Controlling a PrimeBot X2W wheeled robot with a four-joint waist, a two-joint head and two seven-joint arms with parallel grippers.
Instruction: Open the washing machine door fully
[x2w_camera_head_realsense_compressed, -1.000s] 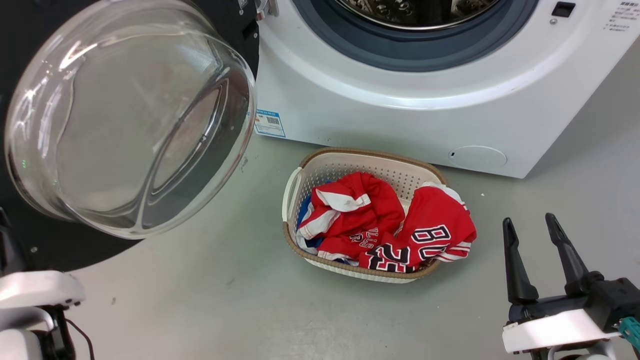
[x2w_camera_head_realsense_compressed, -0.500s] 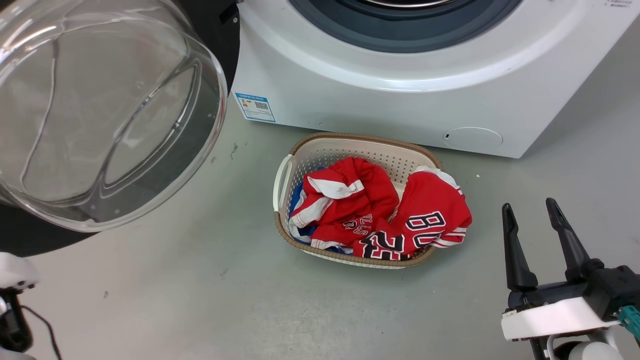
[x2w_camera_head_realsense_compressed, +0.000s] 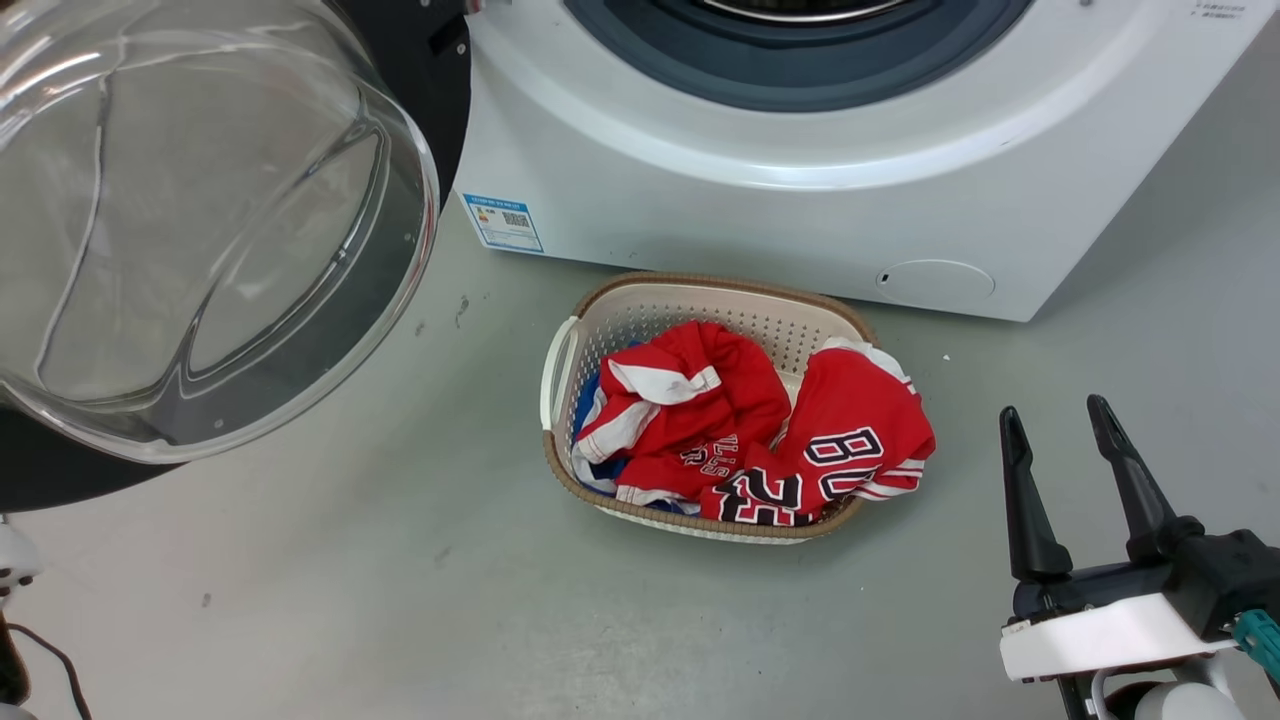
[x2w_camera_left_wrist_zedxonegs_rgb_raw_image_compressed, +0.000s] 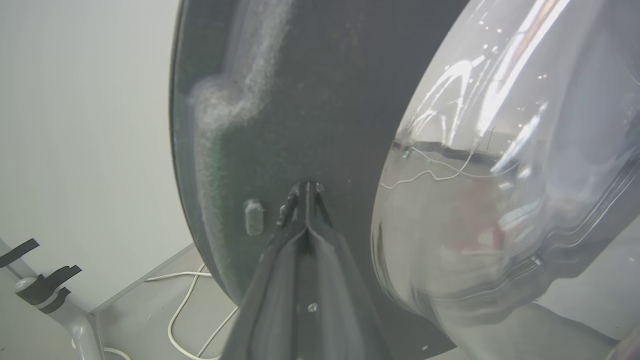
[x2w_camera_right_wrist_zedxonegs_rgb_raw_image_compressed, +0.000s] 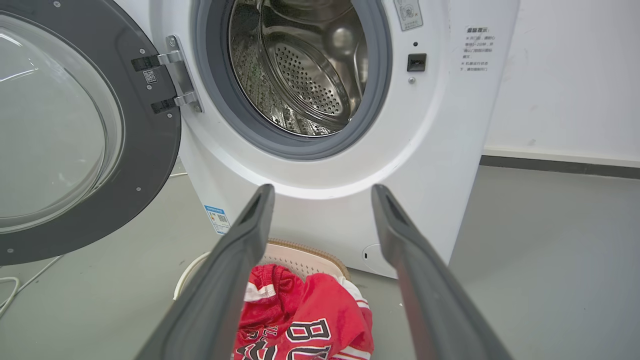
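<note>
White washing machine (x2w_camera_right_wrist_zedxonegs_rgb_raw_image_compressed: 440, 125) stands ahead of the right gripper (x2w_camera_right_wrist_zedxonegs_rgb_raw_image_compressed: 322, 190), whose jaws are spread wide and empty. The washing machine door (x2w_camera_right_wrist_zedxonegs_rgb_raw_image_compressed: 150, 165) hangs swung out on its hinge, left of those jaws. A basket (x2w_camera_head_realsense_compressed: 700, 300) of red jerseys (x2w_camera_head_realsense_compressed: 760, 440) sits below them. Left gripper (x2w_camera_left_wrist_zedxonegs_rgb_raw_image_compressed: 306, 192): jaws pinched together, tips apparently touching the door's dark inner ring beside the glass bowl. Door looks heavy and rigid, its glass slick and breakable; better to push the ring near its outer edge.

Door (x2w_camera_head_realsense_compressed: 200, 220) runs off the head view's top and left edges. Left gripper (x2w_camera_left_wrist_zedxonegs_rgb_raw_image_compressed: 306, 192) tips blur against it, contact unclear. Right gripper (x2w_camera_right_wrist_zedxonegs_rgb_raw_image_compressed: 322, 192) fingers hide part of the basket (x2w_camera_right_wrist_zedxonegs_rgb_raw_image_compressed: 305, 250).
</note>
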